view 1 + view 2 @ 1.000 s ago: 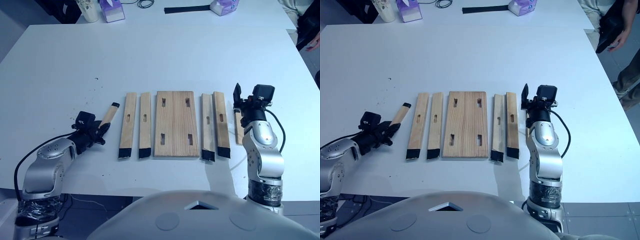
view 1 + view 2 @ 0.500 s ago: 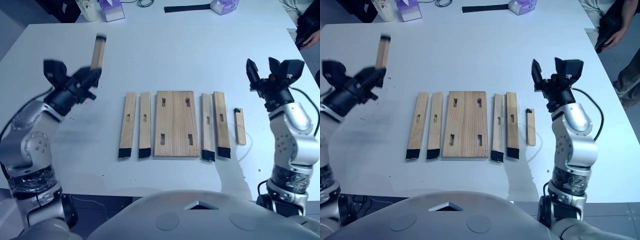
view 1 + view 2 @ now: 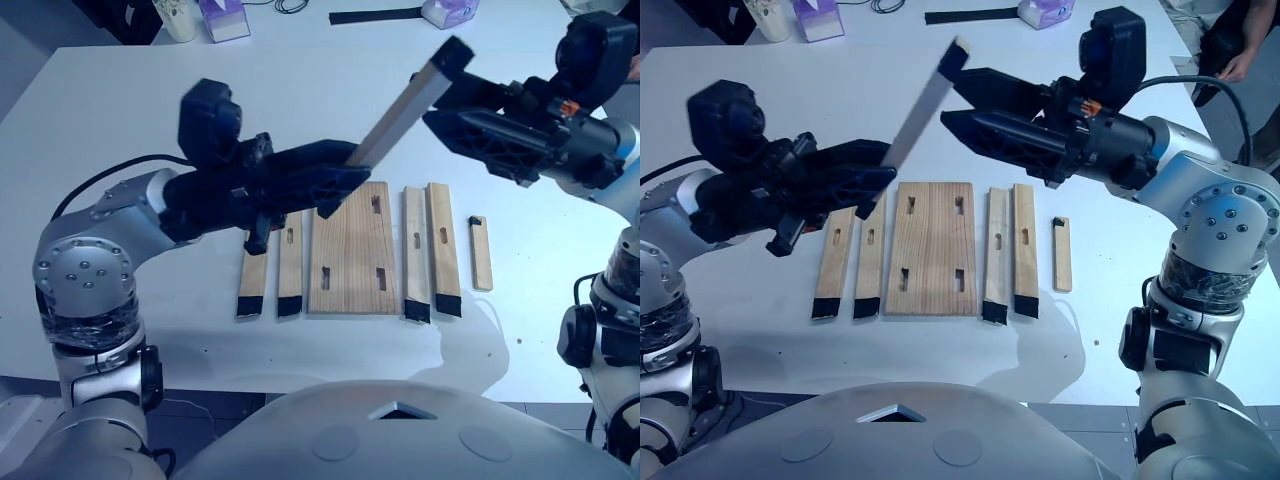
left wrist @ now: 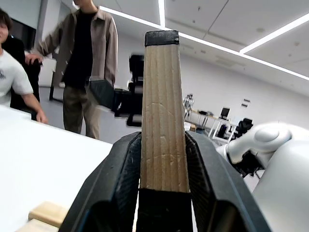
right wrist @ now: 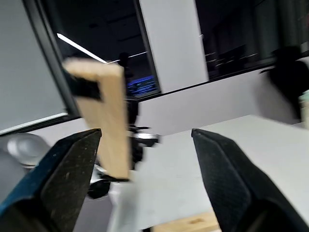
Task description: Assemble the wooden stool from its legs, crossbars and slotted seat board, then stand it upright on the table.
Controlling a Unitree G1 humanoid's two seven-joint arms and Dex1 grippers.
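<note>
My left gripper (image 3: pixel 335 180) is shut on a short wooden crossbar (image 3: pixel 405 105) with a black tip, held slanted in the air above the seat board. In the left wrist view its fingers (image 4: pixel 118 179) clamp the crossbar (image 4: pixel 161 121) from both sides. My right gripper (image 3: pixel 960 100) is open, its fingertips close to the bar's upper end; the crossbar (image 5: pixel 104 125) stands near one finger (image 5: pixel 72 169). The slotted seat board (image 3: pixel 348 245) lies flat on the table, with two legs (image 3: pixel 258 250) left of it and two legs (image 3: pixel 443 245) right of it. A second short crossbar (image 3: pixel 480 252) lies further right.
The white table (image 3: pixel 130 120) has open room to the left and behind the parts. At its far edge stand a cup (image 3: pixel 178 18), two tissue boxes (image 3: pixel 224 20) and a black strip (image 3: pixel 375 16). People stand off the far right corner.
My left arm lifted the crossbar off the table's left side and swung it up over the board. My right arm rose and swung in from the right towards the bar's tip.
</note>
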